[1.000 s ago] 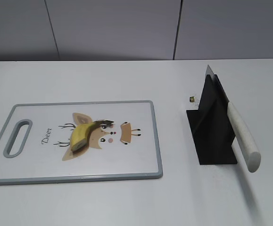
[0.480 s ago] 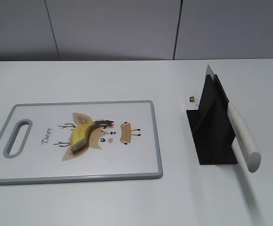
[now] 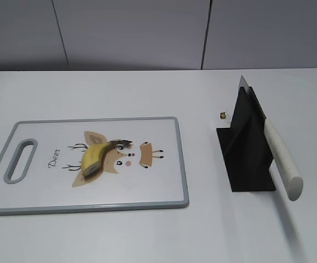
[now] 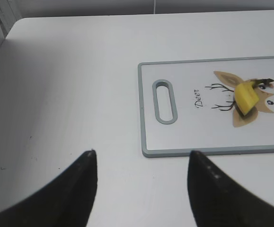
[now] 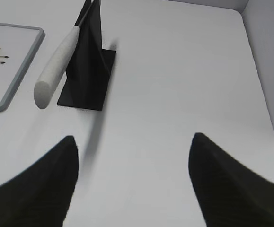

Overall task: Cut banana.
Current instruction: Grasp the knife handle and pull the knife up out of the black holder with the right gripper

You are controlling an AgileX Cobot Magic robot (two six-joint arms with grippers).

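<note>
The banana [image 3: 99,155], a short yellow stub with a dark stem tip, lies on the white cutting board [image 3: 43,193] over its deer print. It also shows in the left wrist view [image 4: 246,96]. A knife with a white handle [image 3: 282,160] rests slanted in a black stand [image 3: 246,153]; both also show in the right wrist view, the handle [image 5: 57,64] and the stand [image 5: 90,66]. My left gripper [image 4: 141,158] is open and empty, over bare table left of the board. My right gripper [image 5: 134,142] is open and empty, near the stand's front. Neither gripper shows in the exterior view.
A small brass-coloured bit [image 3: 223,115] lies on the white table behind the stand. The board has a grey rim and a handle slot [image 3: 20,160] at its left end. The table's right edge [image 5: 257,71] runs close to the right arm.
</note>
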